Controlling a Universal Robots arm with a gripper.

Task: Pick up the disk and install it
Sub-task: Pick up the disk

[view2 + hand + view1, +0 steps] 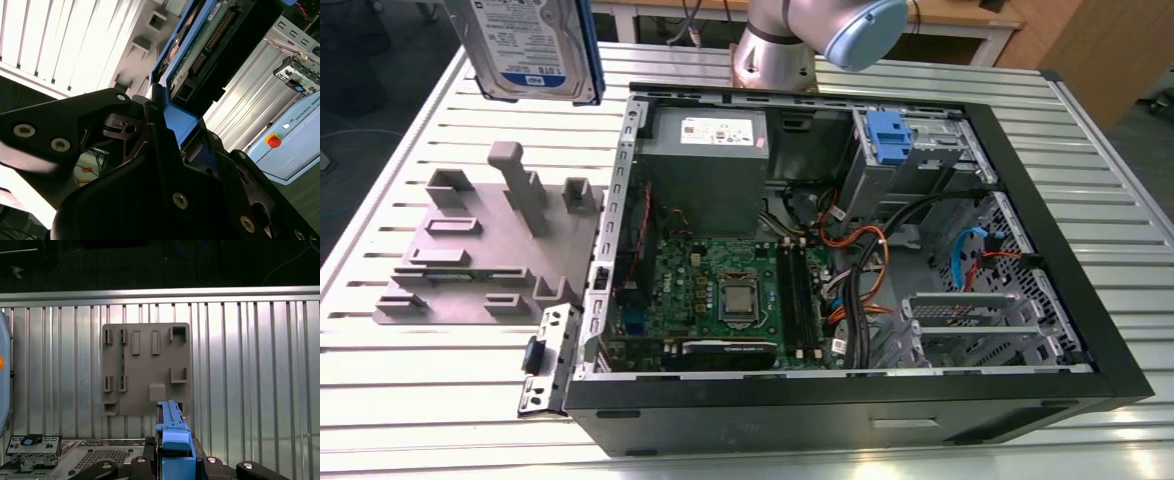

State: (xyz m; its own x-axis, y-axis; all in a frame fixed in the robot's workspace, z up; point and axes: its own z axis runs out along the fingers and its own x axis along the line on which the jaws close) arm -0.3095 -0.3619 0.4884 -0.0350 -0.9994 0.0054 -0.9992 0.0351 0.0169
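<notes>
Fingers [159, 142] of the gripper [179, 127] pinched on one disk [534, 45] by the end of its blue frame, raised over one grey holder plate [467, 260] beside one open computer case [787, 400]; risks: drive pivoting or slipping in so narrow a hold, snagging on loose cables [854, 240].

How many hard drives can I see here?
1: the disk, held aloft by the gripper over the grey holder, at the exterior view's upper left. Others may be hidden inside the computer case.

Disk [520, 50] silver, white-blue label, blue frame; holder plate [467, 270] grey; table [427, 400] ribbed silver.
</notes>
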